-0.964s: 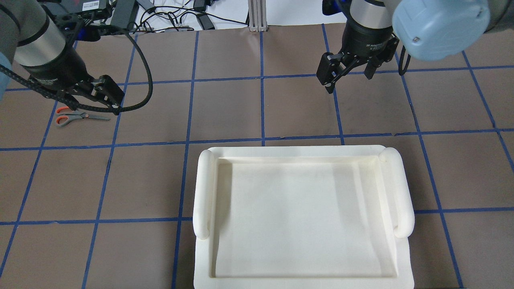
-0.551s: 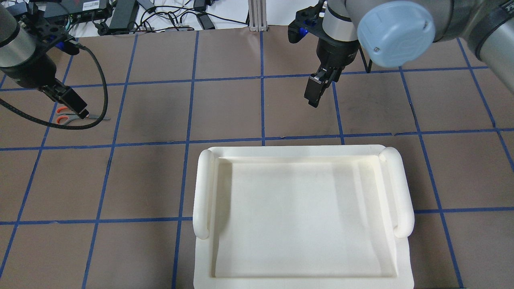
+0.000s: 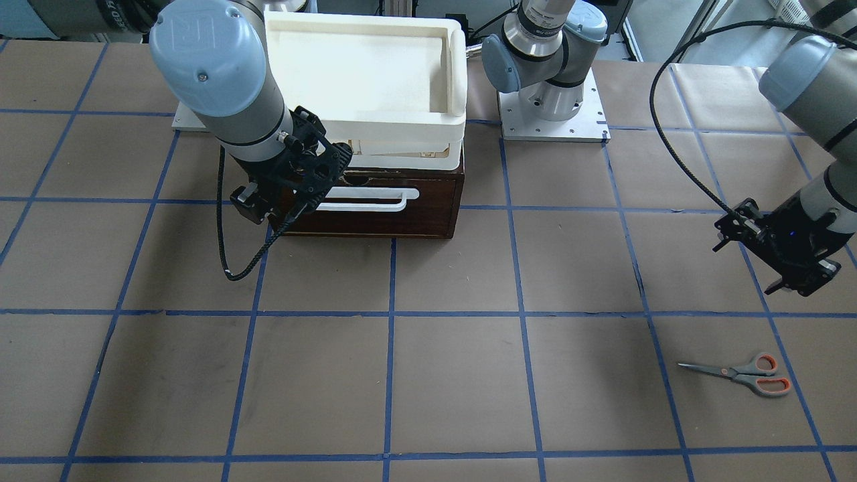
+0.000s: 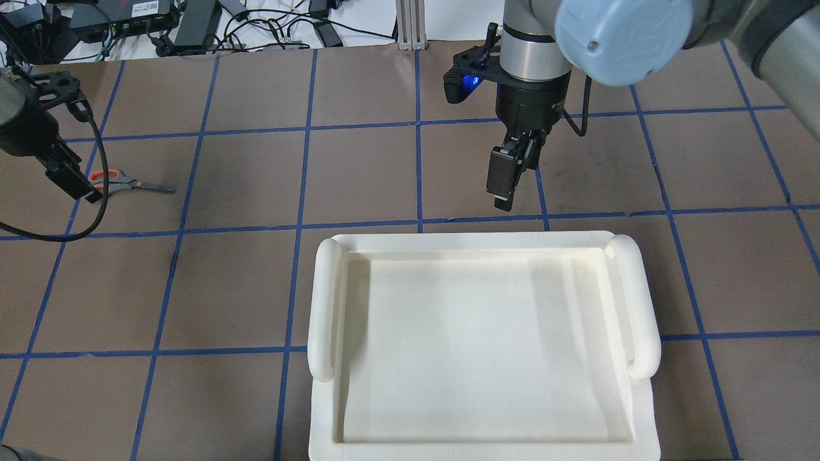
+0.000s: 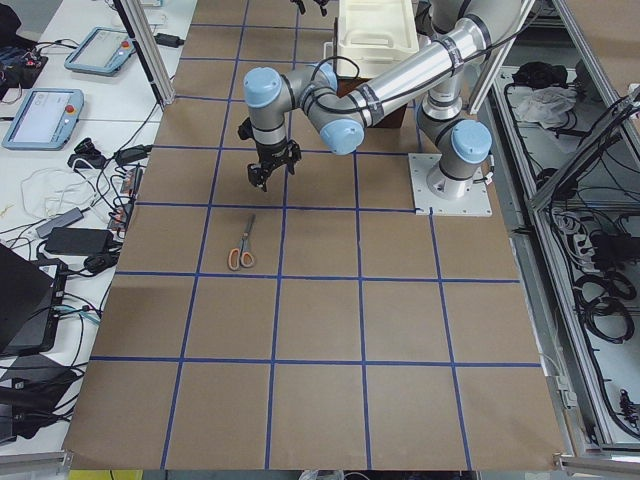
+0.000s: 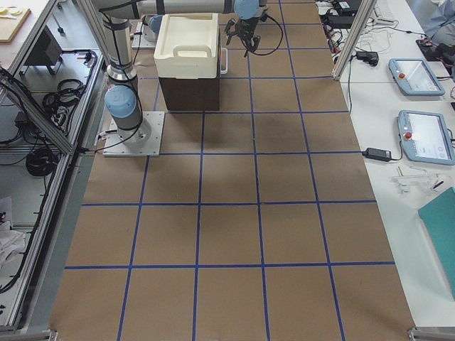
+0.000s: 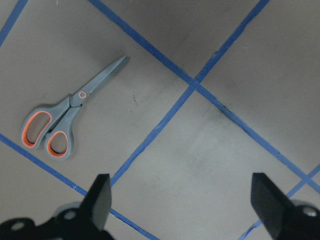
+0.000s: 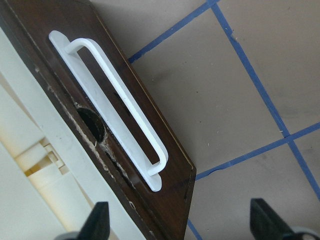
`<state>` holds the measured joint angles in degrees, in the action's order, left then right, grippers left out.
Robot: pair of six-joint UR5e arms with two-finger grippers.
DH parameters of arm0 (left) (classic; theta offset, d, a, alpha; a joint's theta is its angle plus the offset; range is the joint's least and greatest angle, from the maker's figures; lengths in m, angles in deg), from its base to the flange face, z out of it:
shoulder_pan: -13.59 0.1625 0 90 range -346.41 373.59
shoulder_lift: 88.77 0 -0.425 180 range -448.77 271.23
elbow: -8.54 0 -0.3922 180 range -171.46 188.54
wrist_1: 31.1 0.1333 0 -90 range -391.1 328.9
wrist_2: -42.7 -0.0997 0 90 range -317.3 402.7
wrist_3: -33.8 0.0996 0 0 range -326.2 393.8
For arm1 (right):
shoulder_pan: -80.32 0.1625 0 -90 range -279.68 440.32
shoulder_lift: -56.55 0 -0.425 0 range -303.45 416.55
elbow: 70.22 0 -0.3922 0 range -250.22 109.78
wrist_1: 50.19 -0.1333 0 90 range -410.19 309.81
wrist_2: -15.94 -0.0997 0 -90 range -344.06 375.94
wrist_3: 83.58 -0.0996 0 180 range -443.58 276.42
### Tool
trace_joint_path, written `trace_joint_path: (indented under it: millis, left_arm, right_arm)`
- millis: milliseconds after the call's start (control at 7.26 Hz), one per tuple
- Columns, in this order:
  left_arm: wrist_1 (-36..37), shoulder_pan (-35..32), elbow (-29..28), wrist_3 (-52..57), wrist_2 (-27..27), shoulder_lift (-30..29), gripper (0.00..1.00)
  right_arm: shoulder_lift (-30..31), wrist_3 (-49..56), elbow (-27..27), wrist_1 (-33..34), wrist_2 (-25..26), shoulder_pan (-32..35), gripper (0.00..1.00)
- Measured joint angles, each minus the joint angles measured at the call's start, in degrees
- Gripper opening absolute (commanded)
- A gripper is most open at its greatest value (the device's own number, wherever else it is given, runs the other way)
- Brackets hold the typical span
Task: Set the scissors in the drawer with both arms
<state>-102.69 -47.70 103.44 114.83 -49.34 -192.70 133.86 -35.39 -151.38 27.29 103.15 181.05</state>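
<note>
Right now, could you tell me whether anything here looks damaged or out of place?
Only the drawer: its top edge is chipped and pale around a dark notch above the white handle. The scissors lie flat and closed.

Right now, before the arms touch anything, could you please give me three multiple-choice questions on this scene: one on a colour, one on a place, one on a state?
1. What colour is the bar handle of the drawer?
A. Black
B. White
C. Orange

2. Where do the scissors lie?
A. In the white tray
B. In the drawer
C. Flat on the table

3. How are the fingers of the left gripper?
A. Open, holding nothing
B. Shut on the scissors
C. Shut on the bar handle

Answers:
1 B: the bar handle shows white against the dark brown front.
2 C: the scissors rest on the brown paper, apart from both arms.
3 A: the left wrist view shows the fingers wide apart, with only table between them.
</note>
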Motion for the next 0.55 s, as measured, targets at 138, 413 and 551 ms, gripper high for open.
trace_joint_path:
  millis: [138,413,551]
  left_arm:
    - [3.0,1.04,-0.07,4.62,0.71,-2.52,1.0]
    - [9.36,1.72,-0.34,14.23,1.24,-7.78,1.0]
    - [11.73,1.82,-1.1,20.02,1.31,-10.39,1.0]
  right_arm:
    - [-0.32,2.33,0.14,1.5,-0.22,0.1,1.0]
    - [-1.41,15.54,-0.03,6.81,-0.38,0.21,1.0]
    - [-2.34,21.57,-0.25,8.18,-0.43,0.5,1.0]
